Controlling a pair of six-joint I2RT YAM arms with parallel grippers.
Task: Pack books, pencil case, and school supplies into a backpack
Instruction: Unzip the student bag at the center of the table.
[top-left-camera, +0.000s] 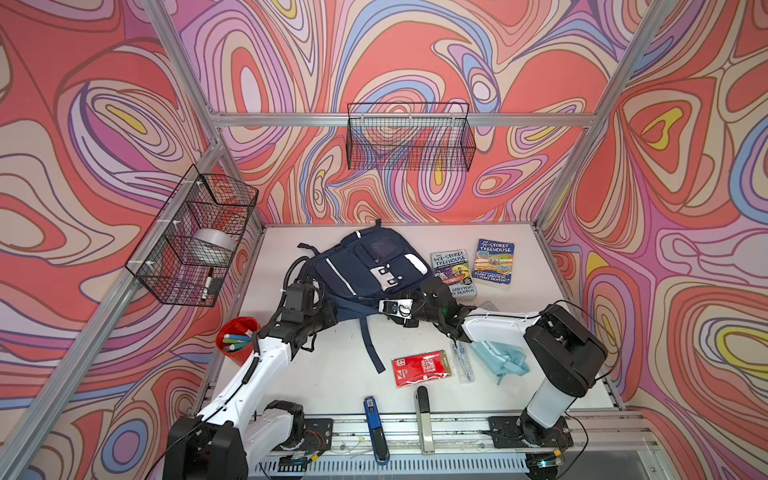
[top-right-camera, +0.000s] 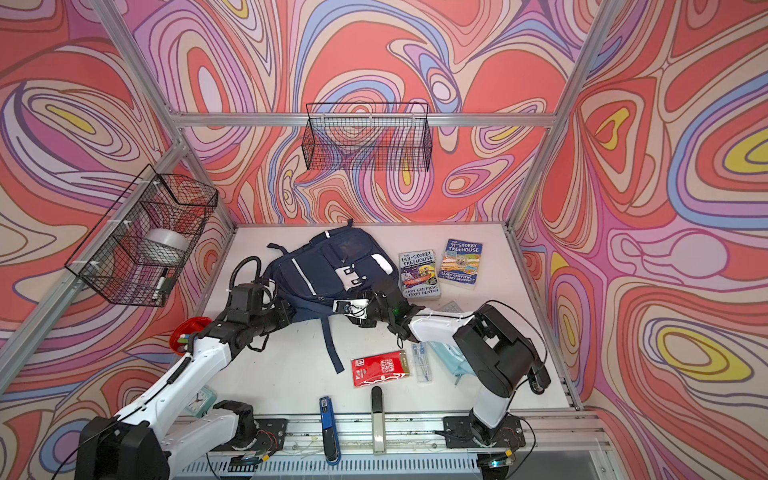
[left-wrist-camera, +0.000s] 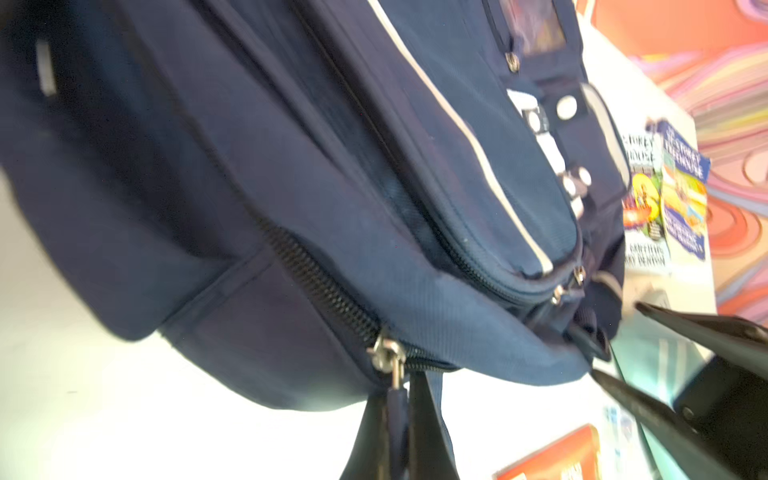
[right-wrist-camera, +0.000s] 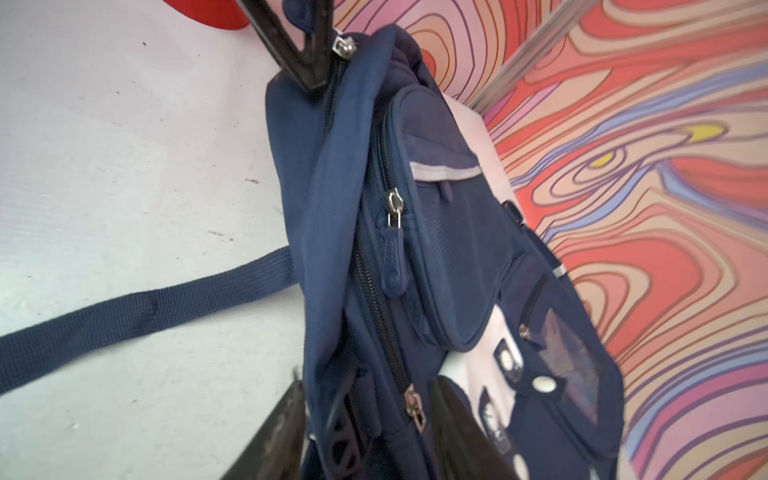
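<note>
The navy backpack (top-left-camera: 365, 270) (top-right-camera: 328, 266) lies front up in mid-table. My left gripper (left-wrist-camera: 399, 432) (top-left-camera: 332, 311) is shut on the main zip's pull tab (left-wrist-camera: 397, 405) at the near edge. My right gripper (right-wrist-camera: 365, 436) (left-wrist-camera: 615, 338) is open, its jaws on either side of the bag's near right corner. Two books (top-left-camera: 453, 272) (top-left-camera: 494, 262) lie to the right of the bag. The red packet (top-left-camera: 419, 368), the pen pack (top-left-camera: 463, 361) and the light blue pencil case (top-left-camera: 503, 359) lie near the front right. A corner of the calculator (top-left-camera: 490, 306) shows behind the right arm.
A red cup of markers (top-left-camera: 237, 340) stands at the front left by the left arm. A blue stapler (top-left-camera: 376, 432) and a beige-and-black tool (top-left-camera: 424, 419) lie at the front edge. A backpack strap (top-left-camera: 372, 349) trails forward. Wire baskets (top-left-camera: 195, 237) (top-left-camera: 409, 137) hang on the walls.
</note>
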